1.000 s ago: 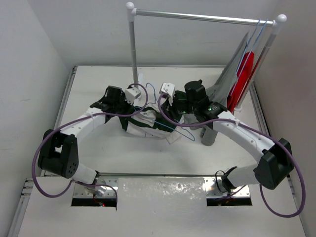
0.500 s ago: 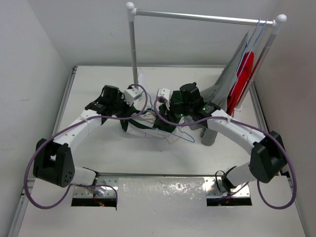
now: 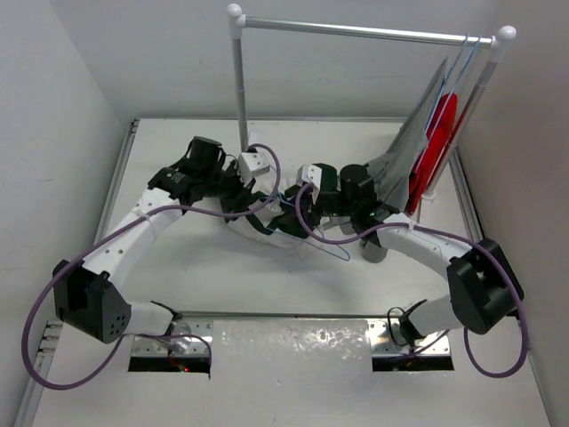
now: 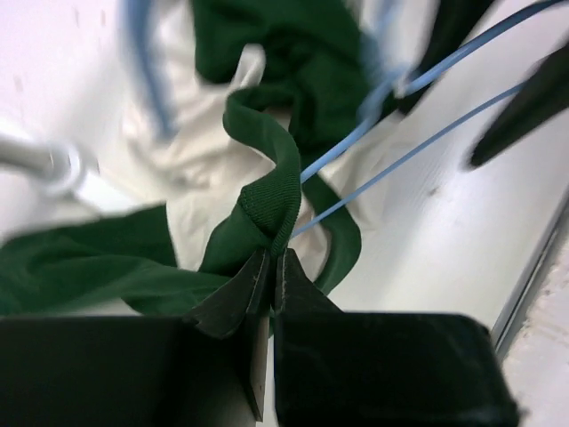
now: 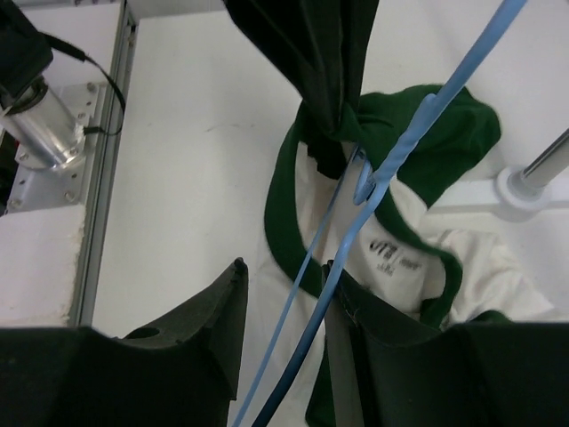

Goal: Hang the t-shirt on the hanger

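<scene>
The t-shirt (image 3: 253,228) lies crumpled at mid-table, cream with dark green sleeves. My left gripper (image 3: 260,201) is over its left part. In the left wrist view my left gripper (image 4: 271,256) is shut on the green collar band (image 4: 267,191), which is lifted into a fold. The pale-blue hanger (image 3: 334,250) lies across the shirt, its wires visible in the left wrist view (image 4: 404,158). My right gripper (image 3: 298,216) is open. In the right wrist view my right gripper (image 5: 284,269) straddles two hanger wires (image 5: 402,147), one touching the right finger, over the collar opening and the label (image 5: 391,253).
The tall white clothes rail (image 3: 240,80) stands at the back, its foot visible in the right wrist view (image 5: 533,182). A grey shirt (image 3: 404,151) and a red shirt (image 3: 442,133) hang at its right end. A grey cylinder (image 3: 373,247) stands by the right arm.
My left arm has risen higher over the shirt. The shirt bundle and hanger have stayed nearly in place.
</scene>
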Robot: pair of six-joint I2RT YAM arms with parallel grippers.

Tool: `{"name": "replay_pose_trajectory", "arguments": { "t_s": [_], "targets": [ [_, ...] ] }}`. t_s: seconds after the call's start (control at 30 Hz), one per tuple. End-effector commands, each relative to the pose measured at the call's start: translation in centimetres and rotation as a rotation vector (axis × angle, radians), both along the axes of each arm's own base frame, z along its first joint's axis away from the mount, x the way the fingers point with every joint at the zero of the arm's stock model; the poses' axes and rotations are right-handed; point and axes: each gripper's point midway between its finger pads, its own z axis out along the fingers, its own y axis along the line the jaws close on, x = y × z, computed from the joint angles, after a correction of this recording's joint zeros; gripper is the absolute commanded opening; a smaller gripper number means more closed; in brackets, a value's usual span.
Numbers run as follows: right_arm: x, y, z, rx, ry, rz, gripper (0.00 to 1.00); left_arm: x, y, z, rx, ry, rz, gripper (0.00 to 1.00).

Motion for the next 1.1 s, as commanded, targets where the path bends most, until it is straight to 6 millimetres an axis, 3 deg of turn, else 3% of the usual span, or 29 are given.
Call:
{"name": "replay_pose_trajectory", "arguments": {
  "t_s": [0.0, 0.1, 0.23, 0.27, 0.37, 0.47, 0.6, 0.73, 0.8, 0.83, 0.9, 0.97, 1.07],
  "targets": [
    [0.6, 1.0, 3.4, 0.123, -0.120, 0.045, 0.00, -1.8, -3.1, 4.9, -0.106, -0.078, -0.142, 0.00],
    [1.4, 1.0, 2.3, 0.139, -0.101, 0.026, 0.00, -2.4, -4.0, 4.3, -0.111, -0.067, -0.172, 0.00],
    [1.6, 1.0, 1.6, 0.193, -0.057, 0.004, 0.00, -2.5, -2.9, 0.3, -0.039, -0.015, -0.141, 0.05],
    [1.6, 1.0, 1.2, 0.195, -0.046, 0.004, 0.00, -1.8, -2.4, -0.4, -0.009, -0.038, -0.111, 0.10],
    [1.7, 1.3, -0.1, 0.201, -0.003, 0.006, 0.00, -1.1, -1.5, -2.0, 0.031, -0.048, -0.066, 0.42],
    [2.2, 1.5, -1.4, 0.217, 0.036, -0.009, 0.00, -0.3, -0.4, -1.5, 0.036, -0.069, -0.040, 0.54],
    [3.1, 1.8, -2.9, 0.226, 0.109, -0.023, 0.00, 1.5, 2.1, 1.8, 0.054, -0.148, 0.024, 0.55],
    [3.4, 1.8, -3.5, 0.233, 0.126, -0.028, 0.00, 1.6, 4.7, 1.4, 0.172, -0.175, 0.011, 0.56],
    [3.7, 1.8, -3.5, 0.225, 0.119, -0.036, 0.00, 0.9, 4.4, -0.7, 0.188, -0.146, -0.062, 0.60],
    [3.7, 1.8, -4.1, 0.204, 0.141, -0.044, 0.00, 0.8, 3.2, -1.0, 0.136, -0.147, -0.096, 0.72],
    [4.0, 1.8, -4.7, 0.185, 0.148, -0.053, 0.00, -0.2, 1.5, -3.7, 0.090, -0.093, -0.122, 0.74],
    [4.0, 1.8, -5.0, 0.182, 0.156, -0.054, 0.00, 0.6, 0.1, -3.8, 0.035, -0.145, -0.130, 0.76],
    [3.7, 1.7, -5.0, 0.179, 0.155, -0.047, 0.00, 1.8, -0.3, -4.5, -0.002, -0.221, -0.102, 0.77]
  ]
}}
